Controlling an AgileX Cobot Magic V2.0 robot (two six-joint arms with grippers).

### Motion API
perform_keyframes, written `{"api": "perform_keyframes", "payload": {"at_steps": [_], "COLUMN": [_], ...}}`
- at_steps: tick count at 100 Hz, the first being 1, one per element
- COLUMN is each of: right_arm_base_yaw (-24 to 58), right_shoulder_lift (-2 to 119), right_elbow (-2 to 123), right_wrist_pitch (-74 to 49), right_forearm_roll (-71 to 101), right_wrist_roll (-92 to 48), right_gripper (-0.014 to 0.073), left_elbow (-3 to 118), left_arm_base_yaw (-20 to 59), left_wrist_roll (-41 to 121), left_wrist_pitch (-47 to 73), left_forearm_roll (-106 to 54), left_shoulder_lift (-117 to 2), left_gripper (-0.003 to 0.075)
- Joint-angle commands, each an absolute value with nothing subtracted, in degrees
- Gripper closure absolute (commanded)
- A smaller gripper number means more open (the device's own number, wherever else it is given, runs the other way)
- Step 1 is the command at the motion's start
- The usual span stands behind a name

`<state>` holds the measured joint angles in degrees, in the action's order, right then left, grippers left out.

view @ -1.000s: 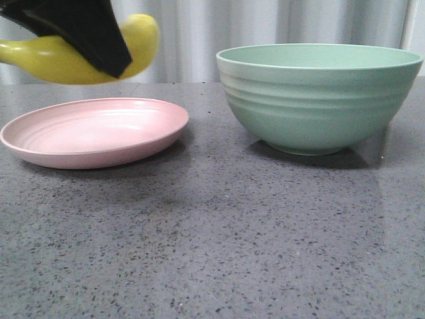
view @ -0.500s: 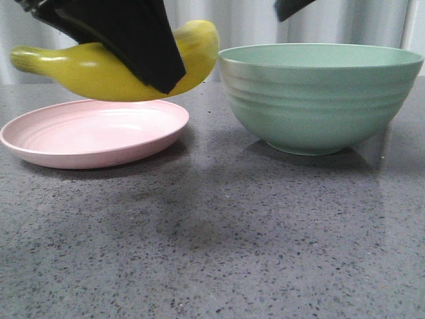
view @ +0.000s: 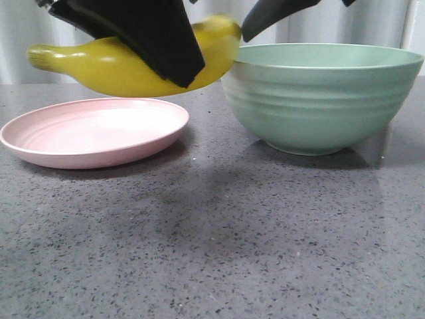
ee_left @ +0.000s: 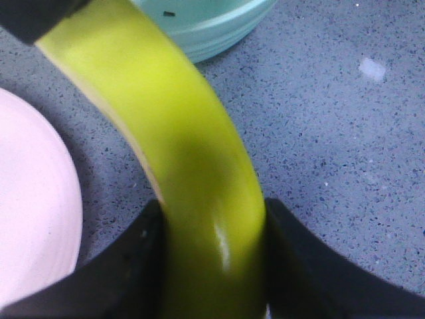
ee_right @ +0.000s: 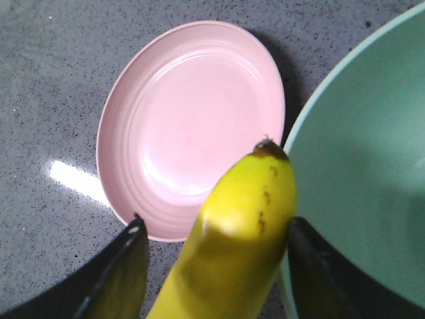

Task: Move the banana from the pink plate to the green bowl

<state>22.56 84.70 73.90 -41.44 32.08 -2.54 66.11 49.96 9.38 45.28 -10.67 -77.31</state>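
Two grippers, one banana, one plate, one bowl, on a grey speckled table.

Front view:
- Banana: in the air above the plate, clear of it. Its long axis lies nearly level and runs side to side, with the curve sagging downward. The tapered end points left. The other end is blurred and sits at the near-left rim of the bowl, about level with it.
- My left gripper: black, clamped across the banana's middle and covering part of it.
- My right gripper: one dark finger shows, slanting down to the banana's blurred end. I cannot tell whether it touches.

Left wrist view:
- Banana: squeezed between my left gripper's two fingers. It arcs away from them toward the bowl.
- Plate: to one side of the banana, with bare table between plate and bowl.
- Dark shape over the banana's far end: I cannot tell what it is.

Right wrist view:
- Banana: its brown-tipped end sits between my right gripper's fingers. They are spread wider than the fruit, with a clear gap on one side.
- The tip points between the plate and the bowl, close to the bowl's rim.
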Motion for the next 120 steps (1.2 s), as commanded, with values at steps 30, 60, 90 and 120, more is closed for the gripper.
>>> {"api": "perform_keyframes", "payload": {"at_steps": [30,60,90,120], "right_arm_base_yaw": [22.7,22.7,19.74,9.11], "right_shoulder_lift": [84.39,84.39,83.89,82.3], "right_elbow": [75.77,75.77,75.89,80.89], "right_wrist_pitch": [-37.41,-37.62,-36.05,-36.3], "right_forearm_roll": [33.85,33.85,34.0,34.91], "right_wrist_roll": [-3.1,-3.1,-3.1,-3.1], "right_gripper": [0.026,0.0672,0.0671,0.0671], "left_elbow": [68.13,68.13,68.81,70.13], "left_arm_base_yaw": [50.43,50.43,49.6,49.6], "left_wrist_roll": [10.84,13.75,13.65,13.39], "left_wrist_pitch": [40.32,39.3,39.93,38.5], "left_forearm_roll": [-12.34,-12.34,-12.12,-12.12], "left_shoulder_lift": [-75.28,-75.28,-73.83,-68.79], "left_gripper": [0.0739,0.058,0.0259,0.0259]}}
